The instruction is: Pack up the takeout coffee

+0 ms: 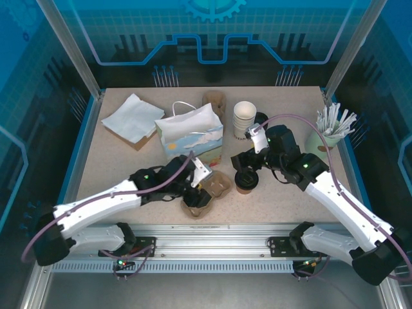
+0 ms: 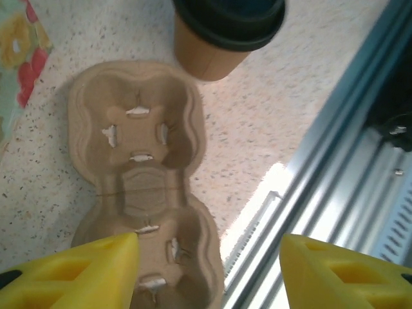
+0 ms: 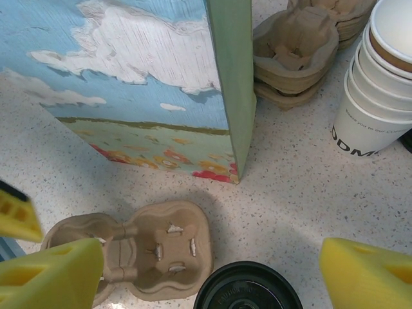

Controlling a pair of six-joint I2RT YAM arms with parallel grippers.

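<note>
Two arms sat nearest the lens, bases at the near edge of the table (image 1: pixel 109 167), both reaching in. On the left, the left gripper (image 2: pixel 209 257) hung over the near end of the pulp carrier (image 2: pixel 138 129), jaws well apart, nothing held. On the right, the right gripper (image 3: pixel 209 264) hung above the takeout coffee (image 3: pixel 248 286), jaws spread wide well over it, not touching, nothing held. Progress, my read: nothing packed yet. The gift bag (image 1: pixel 190 132) stood upright behind the carrier, its inside hidden. Both carrier cells were empty. The coffee stood capped on the tabletop just beside the carrier, contact unclear. Left to do, judging by layout: grab the coffee, seat it in a cell, then probably get the carrier into the bag. Counts, big to small: arms 2; gift bag 1; napkin pile (image 1: pixel 132 118) 1, sheets not countable; pulp carrier 1, two cells; spare carrier stack (image 3: pixel 296 55) 1, maybe three deep, not sure; white cup stack (image 3: pixel 380 84) 1, at least four rims showing; green holder of stir sticks (image 1: pixel 331 125) 1, sticks too many to count; takeout coffee 1; dark flat thing (image 1: pixel 261 120) just beside the white cups 1, possibly a loose lid, too small to tell.
</note>
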